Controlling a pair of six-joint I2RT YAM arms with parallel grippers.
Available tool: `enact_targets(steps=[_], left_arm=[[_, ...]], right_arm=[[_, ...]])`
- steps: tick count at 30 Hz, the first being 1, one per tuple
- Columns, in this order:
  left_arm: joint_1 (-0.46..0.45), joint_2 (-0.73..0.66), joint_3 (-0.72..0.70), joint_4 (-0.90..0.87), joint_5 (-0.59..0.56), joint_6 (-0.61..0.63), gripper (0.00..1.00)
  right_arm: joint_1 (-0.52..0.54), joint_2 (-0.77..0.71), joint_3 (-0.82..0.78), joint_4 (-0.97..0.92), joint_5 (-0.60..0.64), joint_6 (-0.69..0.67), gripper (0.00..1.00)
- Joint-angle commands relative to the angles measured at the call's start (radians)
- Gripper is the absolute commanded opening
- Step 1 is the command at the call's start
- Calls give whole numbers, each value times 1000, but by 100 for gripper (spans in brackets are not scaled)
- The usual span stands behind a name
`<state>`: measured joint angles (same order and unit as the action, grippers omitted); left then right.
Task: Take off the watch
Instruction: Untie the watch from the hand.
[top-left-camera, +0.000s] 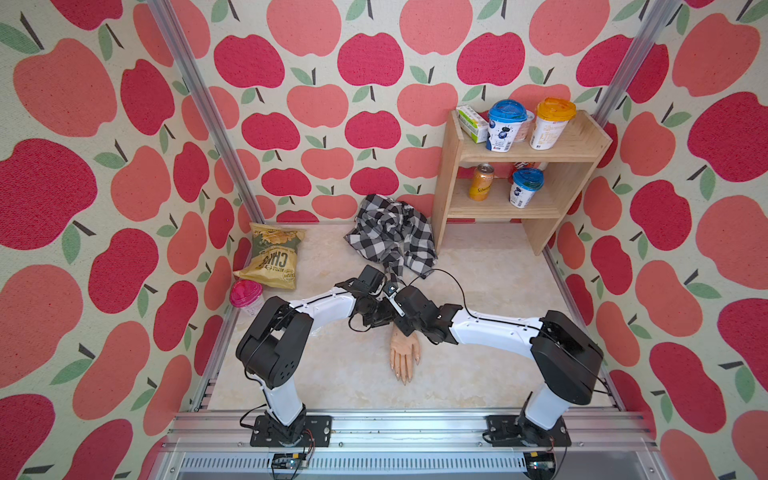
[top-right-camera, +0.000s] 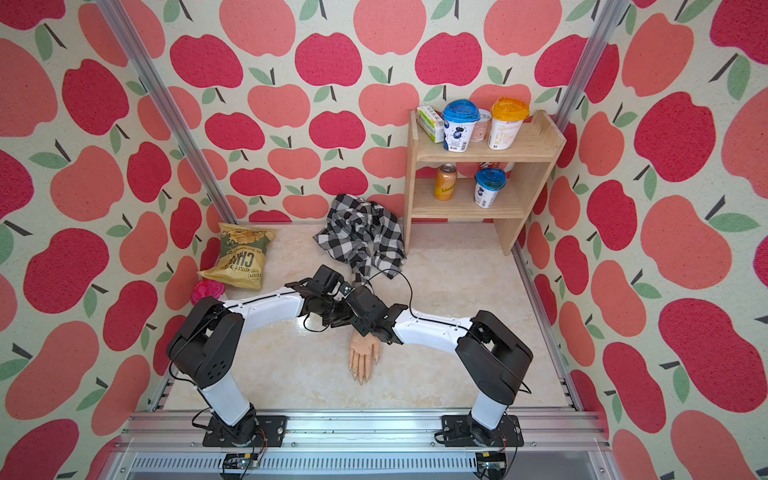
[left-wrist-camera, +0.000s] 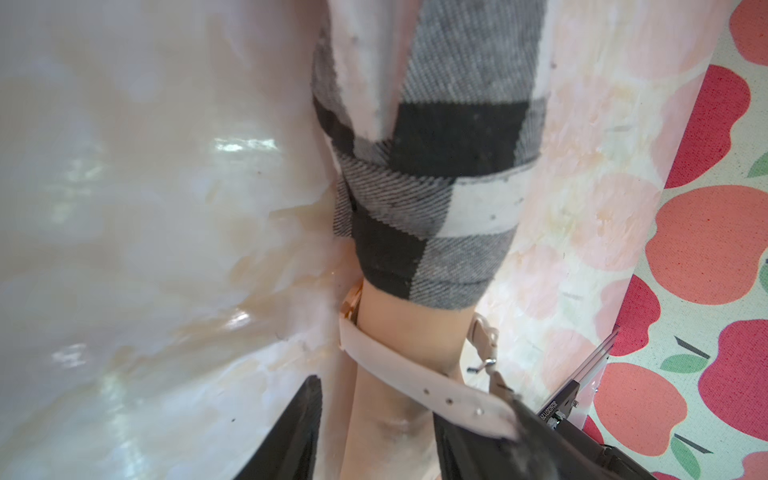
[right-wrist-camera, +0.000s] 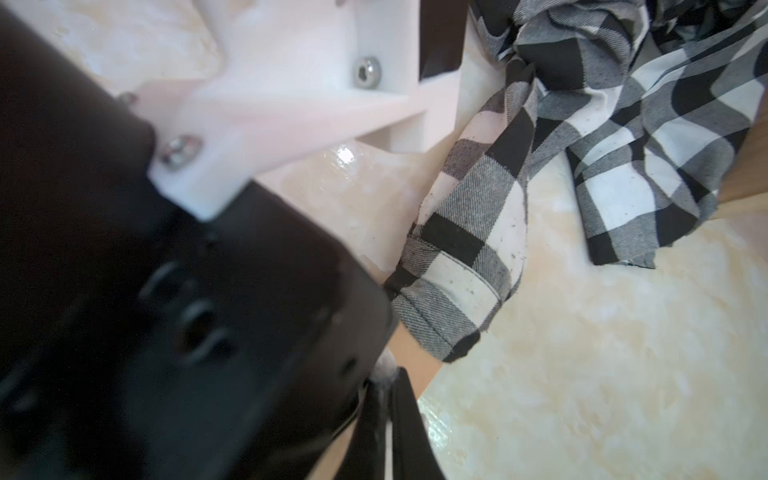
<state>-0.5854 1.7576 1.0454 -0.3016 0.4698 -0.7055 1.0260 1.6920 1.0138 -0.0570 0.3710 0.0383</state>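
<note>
White strap of the watch (left-wrist-camera: 399, 374) is lying unbuckled across the mannequin wrist (left-wrist-camera: 407, 328). Right hand (right-wrist-camera: 388, 399), closed, appears to be pinching the strap tail beside that wrist, pulling it taut. Left hand (left-wrist-camera: 374, 399) is straddling the wrist with jaws apart, probably steadying it.

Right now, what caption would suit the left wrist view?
Unbuckled white-strapped watch lying across a mannequin wrist, at the cuff of a checked sleeve.

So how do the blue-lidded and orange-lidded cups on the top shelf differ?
The blue-lidded cup shows a dark blue print; the orange-lidded cup only small text. The blue-lidded cup stands beside the green-and-white carton; the orange-lidded cup farther from it. Both are white and upright.
</note>
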Motion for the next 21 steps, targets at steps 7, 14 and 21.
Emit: enact_targets(steps=[7, 14, 21], left_arm=[[-24, 46, 22, -45, -34, 21, 46], [-10, -14, -27, 11, -39, 39, 47], [-16, -10, 18, 14, -85, 135, 46]], right_arm=[[10, 11, 56, 104, 79, -30, 0], [-7, -23, 145, -70, -66, -13, 0], [-24, 20, 314, -340, -262, 21, 0]])
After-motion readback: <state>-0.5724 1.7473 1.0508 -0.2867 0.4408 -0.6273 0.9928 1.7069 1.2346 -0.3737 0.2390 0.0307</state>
